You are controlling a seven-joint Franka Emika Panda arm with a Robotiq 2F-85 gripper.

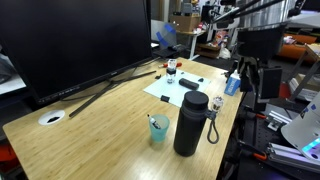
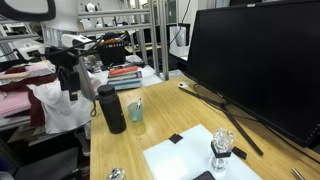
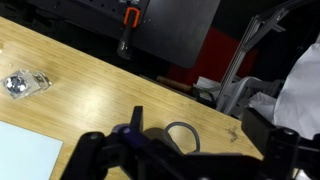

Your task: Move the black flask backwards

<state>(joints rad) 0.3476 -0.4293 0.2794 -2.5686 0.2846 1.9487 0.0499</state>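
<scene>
The fingers (image 3: 283,150) stand spread wide with nothing between them. The gripper (image 2: 70,88) hangs by the table's edge, higher than the black flask (image 1: 190,124) and not touching it. The flask stands upright near that edge of the wooden table (image 1: 90,115), just beside a teal cup with a pen (image 1: 158,130). A large monitor (image 1: 70,40) sits farther across the table.
</scene>
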